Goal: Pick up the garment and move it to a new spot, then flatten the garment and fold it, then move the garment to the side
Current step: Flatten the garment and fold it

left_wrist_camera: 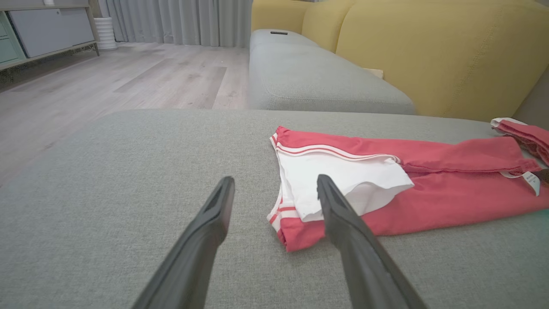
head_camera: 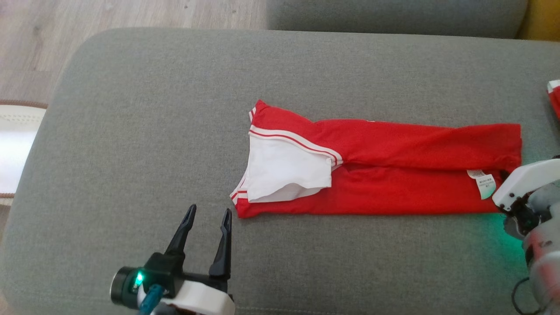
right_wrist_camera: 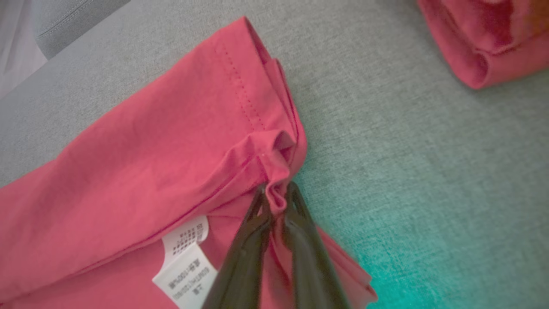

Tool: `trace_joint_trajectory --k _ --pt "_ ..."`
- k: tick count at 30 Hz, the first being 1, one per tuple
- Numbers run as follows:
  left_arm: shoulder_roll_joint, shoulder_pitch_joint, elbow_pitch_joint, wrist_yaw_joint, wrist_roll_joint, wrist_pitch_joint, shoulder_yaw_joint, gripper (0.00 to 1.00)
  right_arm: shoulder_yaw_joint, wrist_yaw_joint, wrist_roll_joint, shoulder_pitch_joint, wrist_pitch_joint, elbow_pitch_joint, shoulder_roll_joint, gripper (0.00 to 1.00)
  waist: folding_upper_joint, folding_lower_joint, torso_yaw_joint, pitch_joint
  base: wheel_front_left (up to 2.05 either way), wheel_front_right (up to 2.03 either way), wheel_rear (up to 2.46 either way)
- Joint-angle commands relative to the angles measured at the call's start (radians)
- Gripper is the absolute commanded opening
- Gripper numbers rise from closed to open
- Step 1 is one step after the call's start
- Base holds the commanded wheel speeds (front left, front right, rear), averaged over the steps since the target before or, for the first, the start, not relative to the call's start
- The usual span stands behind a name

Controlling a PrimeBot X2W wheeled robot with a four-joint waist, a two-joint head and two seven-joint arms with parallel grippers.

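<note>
Red garment [head_camera: 393, 175] lies as a long folded strip on the grey cushion [head_camera: 153, 109]; right claw [right_wrist_camera: 276, 195] clamped on a pinch of its hem end, left claw [head_camera: 209, 211], fingers apart, just beside the collar end, likely so the right claw alone lifts the hem end for the next fold.

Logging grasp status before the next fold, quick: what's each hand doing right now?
Left hand: open, holding nothing.
Right hand: closed on a pinched fold at the hem end of the garment.
</note>
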Motion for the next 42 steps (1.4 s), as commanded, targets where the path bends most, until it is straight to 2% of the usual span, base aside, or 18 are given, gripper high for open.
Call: trace_joint_trajectory --k 1,8,14,16,22,27,35,42 --pt "-0.009 -0.024 -0.030 -0.001 0.011 -0.012 0.038 1.00 0.030 0.007 -0.001 0.003 -0.006 -0.008 0.016 0.00 0.0000 0.0000 -0.002 -0.004 0.00 0.00 0.00" --pt "-0.009 -0.012 -0.030 -0.008 0.015 -0.012 0.049 1.00 0.050 0.007 -0.007 0.007 -0.091 -0.053 -0.034 0.00 0.0000 0.0000 -0.025 -0.026 0.00 0.00 0.00" --pt "-0.009 0.002 -0.028 -0.019 0.022 -0.012 0.055 1.00 0.057 0.007 -0.002 -0.028 -0.088 -0.076 -0.088 0.00 0.0000 0.0000 -0.051 -0.048 0.00 0.00 0.00" --pt "-0.009 0.006 -0.027 -0.021 0.024 -0.012 0.059 1.00 0.066 0.007 0.008 -0.045 -0.084 -0.091 -0.086 0.00 0.0000 0.0000 -0.057 -0.057 0.00 0.00 0.00" --pt "-0.009 0.023 -0.021 -0.025 0.024 -0.012 0.063 1.00 0.143 0.007 0.121 -0.067 -0.045 -0.189 0.016 0.00 0.0000 0.0000 -0.073 -0.091 0.00 0.00 0.00" --pt "-0.009 0.034 -0.019 -0.026 0.022 -0.012 0.058 1.00 0.260 0.007 0.265 -0.010 0.028 -0.353 0.104 0.00 0.0000 0.0000 -0.064 -0.121 0.00 0.00 0.00" --pt "-0.009 0.045 -0.014 -0.030 0.021 -0.012 0.052 1.00 0.398 0.007 0.396 0.127 0.108 -0.617 0.170 0.00 0.0000 0.0000 0.004 -0.144 0.00 0.00 0.00" --pt "-0.009 0.041 -0.005 -0.033 0.016 -0.012 0.034 1.00 0.465 0.007 0.445 0.194 0.136 -0.713 0.200 0.00 0.0000 0.0000 0.072 -0.144 0.00 0.00 0.00"
